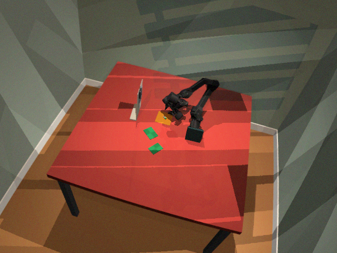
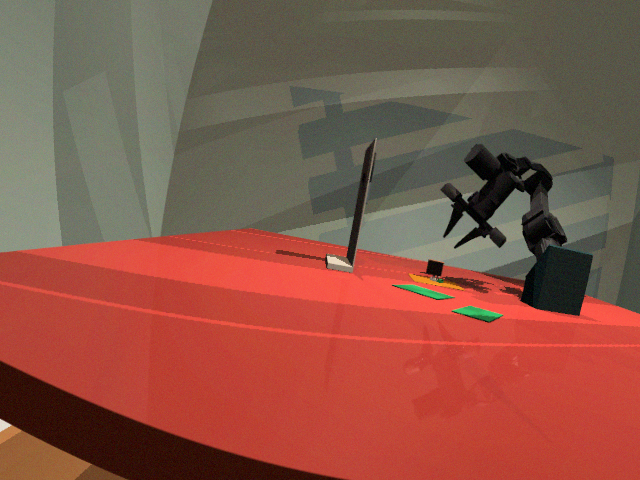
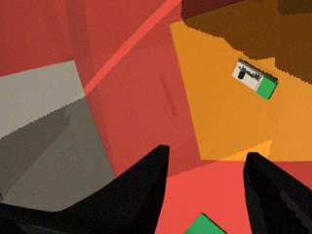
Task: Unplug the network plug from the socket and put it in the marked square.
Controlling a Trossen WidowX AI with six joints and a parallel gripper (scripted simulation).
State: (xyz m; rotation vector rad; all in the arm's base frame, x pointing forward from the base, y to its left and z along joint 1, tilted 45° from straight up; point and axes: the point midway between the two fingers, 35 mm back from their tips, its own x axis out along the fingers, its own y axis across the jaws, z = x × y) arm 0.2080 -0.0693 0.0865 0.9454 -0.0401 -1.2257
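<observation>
The plug (image 1: 165, 117) (image 2: 436, 280) (image 3: 267, 88), white with a green end, lies on the flat orange square (image 1: 160, 120) (image 2: 454, 285) (image 3: 214, 117), within its edges. My gripper (image 1: 168, 109) (image 2: 449, 241) (image 3: 208, 158) is partly open, with nothing between its fingers. It is up in the air above the table, apart from the plug and the square. The upright panel (image 1: 138, 101) (image 2: 361, 206) stands to the left of the square, with a dark socket housing (image 1: 140, 94) on its face. The plug is out of it. The thin tab is too small to make out clearly.
The panel's pale foot (image 1: 133, 114) (image 2: 339, 263) (image 3: 49, 88) rests on the red table. Two green patches (image 1: 150, 133) (image 1: 155, 148) (image 2: 422, 291) (image 2: 477, 313) lie near the orange square. A small dark upright block (image 2: 434, 267) shows behind the plug in the exterior view.
</observation>
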